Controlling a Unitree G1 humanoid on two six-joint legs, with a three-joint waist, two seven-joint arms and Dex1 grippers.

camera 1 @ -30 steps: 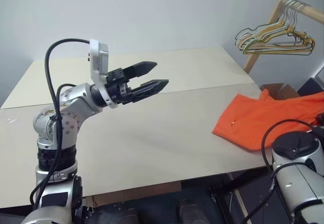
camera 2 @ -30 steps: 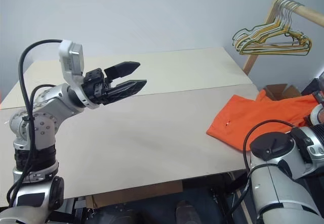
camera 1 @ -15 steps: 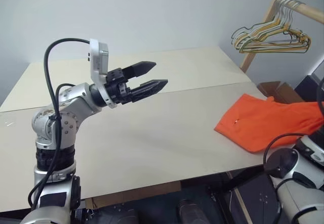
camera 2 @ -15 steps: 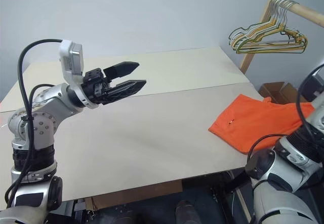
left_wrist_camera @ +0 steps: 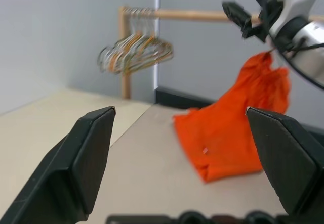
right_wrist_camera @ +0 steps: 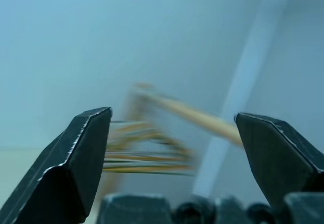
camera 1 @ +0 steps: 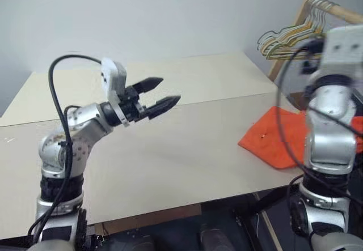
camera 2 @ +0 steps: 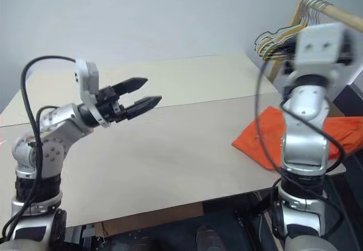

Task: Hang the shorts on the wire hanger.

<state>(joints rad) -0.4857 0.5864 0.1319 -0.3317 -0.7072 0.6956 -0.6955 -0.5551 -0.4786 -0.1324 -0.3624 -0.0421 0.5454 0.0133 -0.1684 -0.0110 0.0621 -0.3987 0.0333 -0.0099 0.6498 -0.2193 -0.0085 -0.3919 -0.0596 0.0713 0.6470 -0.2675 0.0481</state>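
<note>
Table bare and open ahead of my left gripper; jaws wide, nothing between them, free passage across whole near and middle surface. Shorts heaped at table's right edge, partly behind my raised right arm. Bunch of hangers on wooden rail beyond table's right corner. My right gripper spread wide, pointing at that bunch, clear air between.
</note>
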